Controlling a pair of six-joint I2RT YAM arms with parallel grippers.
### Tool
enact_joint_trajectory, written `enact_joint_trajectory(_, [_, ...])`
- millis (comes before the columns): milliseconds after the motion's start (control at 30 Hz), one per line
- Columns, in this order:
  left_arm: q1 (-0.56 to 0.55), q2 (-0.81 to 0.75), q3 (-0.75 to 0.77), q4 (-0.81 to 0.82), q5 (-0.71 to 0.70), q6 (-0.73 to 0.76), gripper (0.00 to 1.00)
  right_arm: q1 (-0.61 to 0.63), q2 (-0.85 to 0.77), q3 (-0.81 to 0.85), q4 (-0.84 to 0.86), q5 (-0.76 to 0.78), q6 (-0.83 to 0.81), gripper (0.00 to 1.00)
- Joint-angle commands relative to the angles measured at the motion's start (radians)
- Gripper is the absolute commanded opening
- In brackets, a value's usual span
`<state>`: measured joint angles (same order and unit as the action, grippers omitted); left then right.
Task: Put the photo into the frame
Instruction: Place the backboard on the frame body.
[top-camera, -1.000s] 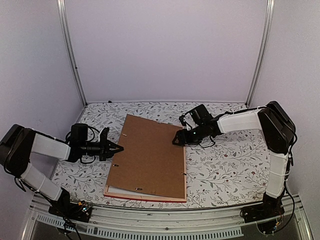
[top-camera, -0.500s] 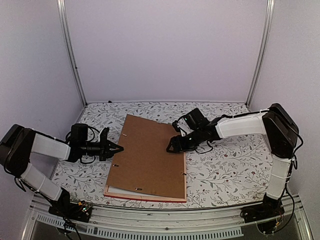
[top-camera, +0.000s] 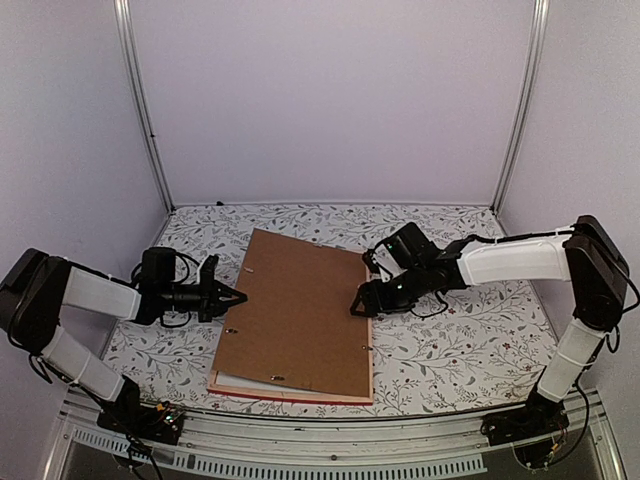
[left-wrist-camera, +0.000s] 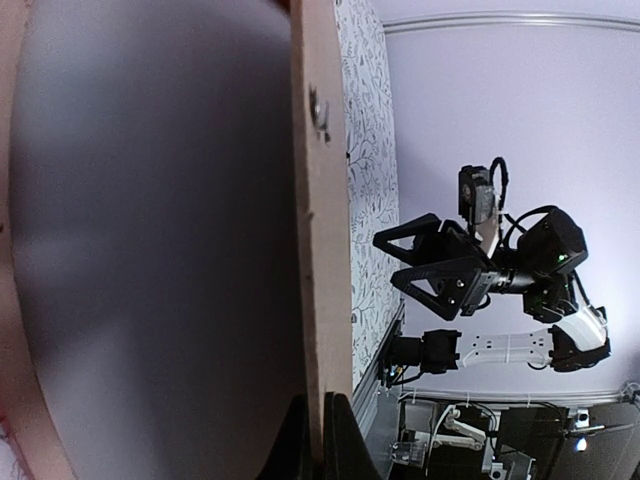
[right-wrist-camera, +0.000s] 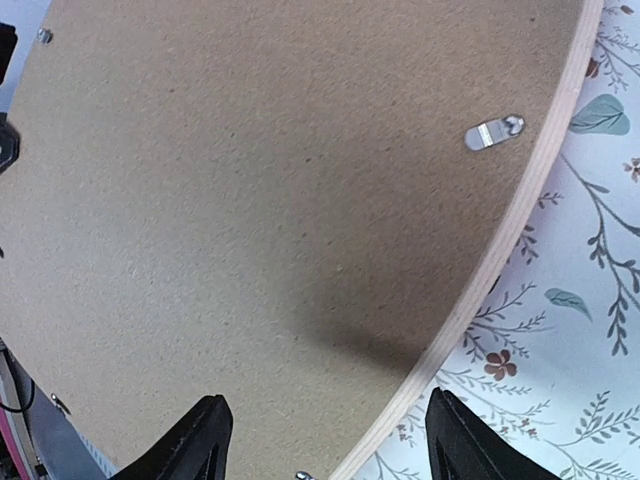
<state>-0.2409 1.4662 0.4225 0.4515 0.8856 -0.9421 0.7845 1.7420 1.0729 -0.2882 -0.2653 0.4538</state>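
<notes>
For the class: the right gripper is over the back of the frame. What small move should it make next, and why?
Probably lower the open right gripper onto the metal tab on the frame rail. It hovers close above, and the tab lies over the backing board.

The left arm (top-camera: 95, 295) rises from the table's (top-camera: 450, 340) front-left corner, its elbow jutting out past the left edge and its forearm level, reaching right. The left gripper (top-camera: 238, 296) is rolled on its side with the jaws pressed together. The right arm (top-camera: 510, 258) rises from the front-right corner, bends high by the right edge and stretches far to the left, sloping down toward the table's middle, where the right gripper (top-camera: 358, 304) tilts down and leftward, its fingers (right-wrist-camera: 200, 445) spread wide with nothing between them.
</notes>
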Motion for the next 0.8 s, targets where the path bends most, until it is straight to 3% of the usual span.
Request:
enact_joint_trajectory(0, [0.004,0.008,-0.022,-0.014,-0.063,0.068,0.0,0.054,-0.044,-0.022,-0.025,0.018,0.017,0.71])
enact_joint_trajectory(767, [0.005,0.011,-0.052,0.025,-0.09,0.058,0.0,0.222,-0.044,-0.104,-0.012,0.058,0.144,0.7])
